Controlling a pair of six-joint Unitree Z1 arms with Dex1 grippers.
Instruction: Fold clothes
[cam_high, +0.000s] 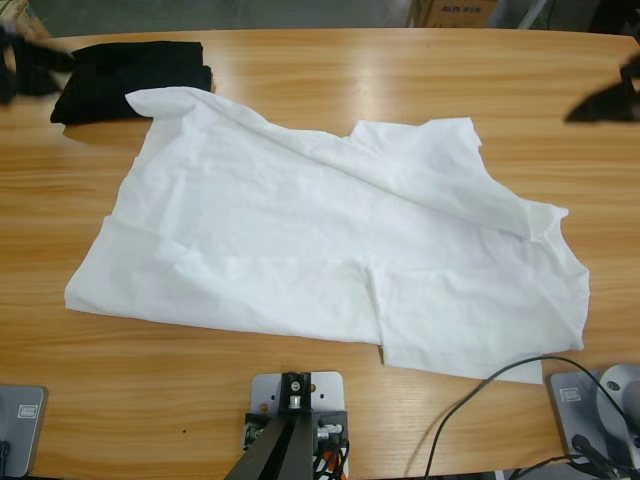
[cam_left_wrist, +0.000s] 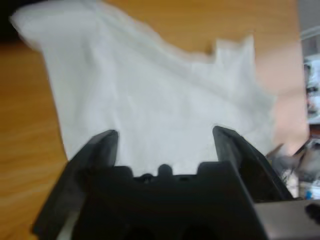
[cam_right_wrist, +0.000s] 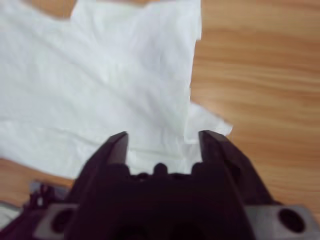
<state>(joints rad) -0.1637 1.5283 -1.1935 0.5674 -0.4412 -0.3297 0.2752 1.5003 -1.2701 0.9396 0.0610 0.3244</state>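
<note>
White T-shirt (cam_high: 320, 250) lies crumpled on the table (cam_high: 300, 420), long axis diagonal from black garment (cam_high: 130, 70) toward the near right. Left gripper (cam_left_wrist: 165, 140) and right gripper (cam_right_wrist: 162, 142) both wide, empty, above the table on either side of the shirt.

left gripper (cam_left_wrist: 165, 137): two matte black jaws rising from a broad black moulded body. each jaw is a flat wedge, narrowing toward a squared tip. the body's upper edge carries a small rounded boss at centre, flanked by two low notches. a silver-grey housing panel adjoins the body at 4 o'clock.

right gripper (cam_right_wrist: 162, 140): same construction, with black wedge jaws, black body and a central rounded boss. silver-grey housing plates sit at 5 o'clock and 7 o'clock, each with one round dark recess resembling a screw hole. a dark fitting projects near the 8 o'clock plate; its detail is unclear.
</note>
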